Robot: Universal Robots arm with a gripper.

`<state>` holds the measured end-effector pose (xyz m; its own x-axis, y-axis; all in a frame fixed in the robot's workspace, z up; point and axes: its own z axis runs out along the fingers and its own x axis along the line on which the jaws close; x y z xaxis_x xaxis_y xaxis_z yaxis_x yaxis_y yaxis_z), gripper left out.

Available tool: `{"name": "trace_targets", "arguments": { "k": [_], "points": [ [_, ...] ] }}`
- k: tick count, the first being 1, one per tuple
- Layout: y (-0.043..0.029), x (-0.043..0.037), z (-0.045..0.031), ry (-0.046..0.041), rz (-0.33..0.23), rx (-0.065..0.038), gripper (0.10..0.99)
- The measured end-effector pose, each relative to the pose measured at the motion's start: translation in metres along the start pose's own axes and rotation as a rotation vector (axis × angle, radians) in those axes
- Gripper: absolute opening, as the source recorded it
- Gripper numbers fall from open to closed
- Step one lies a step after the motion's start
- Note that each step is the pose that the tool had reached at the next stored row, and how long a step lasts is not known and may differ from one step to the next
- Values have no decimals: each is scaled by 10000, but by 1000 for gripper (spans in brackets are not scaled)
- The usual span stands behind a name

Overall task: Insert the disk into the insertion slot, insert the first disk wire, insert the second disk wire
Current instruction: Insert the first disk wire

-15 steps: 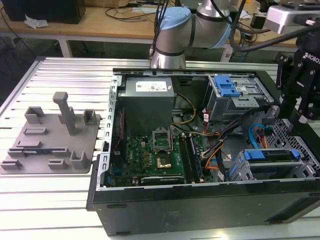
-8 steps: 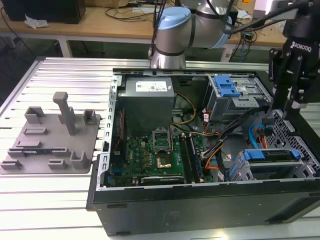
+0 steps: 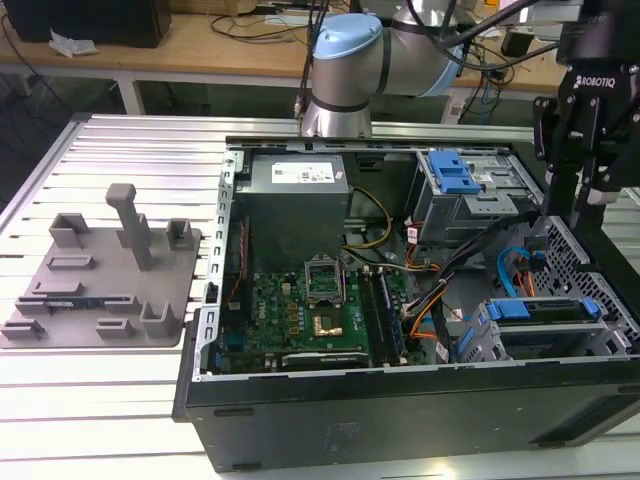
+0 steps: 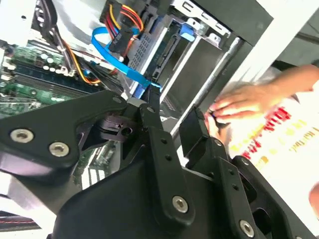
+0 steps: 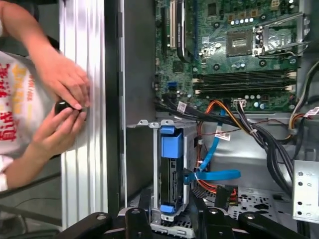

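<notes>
The disk (image 3: 540,309), dark in its blue carrier frame, lies inside the insertion slot (image 3: 560,345), the grey perforated cage at the exterior view's right of the open computer case. In the first wrist view the disk (image 5: 172,169) sits between the cage walls, and a flat blue wire (image 5: 214,174) ends against its side. My gripper (image 3: 578,205) hangs above the cage, open, with nothing between its black fingers (image 4: 149,112). The blue wire (image 4: 119,64) runs close to one fingertip. A black plug on orange, yellow and red wires (image 4: 122,42) hangs by the cage.
The motherboard (image 3: 310,300) fills the case floor, with a power supply (image 3: 295,190) behind it and a grey bay with a blue latch (image 3: 455,180) at the back. A grey fixture plate (image 3: 100,270) lies outside. A person's hands (image 5: 60,99) hold a black knob beside the case.
</notes>
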<state>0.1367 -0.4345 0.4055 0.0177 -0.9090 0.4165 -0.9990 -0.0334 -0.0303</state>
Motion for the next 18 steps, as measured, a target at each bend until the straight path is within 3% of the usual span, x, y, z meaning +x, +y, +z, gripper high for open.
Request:
{"name": "trace_targets", "arguments": {
  "k": [1, 2, 4, 13, 15, 18],
  "points": [
    [-33, -22, 0, 47, 0, -4, 435],
    [-120, -41, 30, 62, -6, -7, 435],
    [-202, -62, 62, 65, -9, -12, 435],
    [-213, -112, 119, 101, 725, -243, 435],
    [-212, -150, 124, 114, 753, -227, 435],
    [-197, -298, 94, 183, 766, -195, 435]
  ]
}}
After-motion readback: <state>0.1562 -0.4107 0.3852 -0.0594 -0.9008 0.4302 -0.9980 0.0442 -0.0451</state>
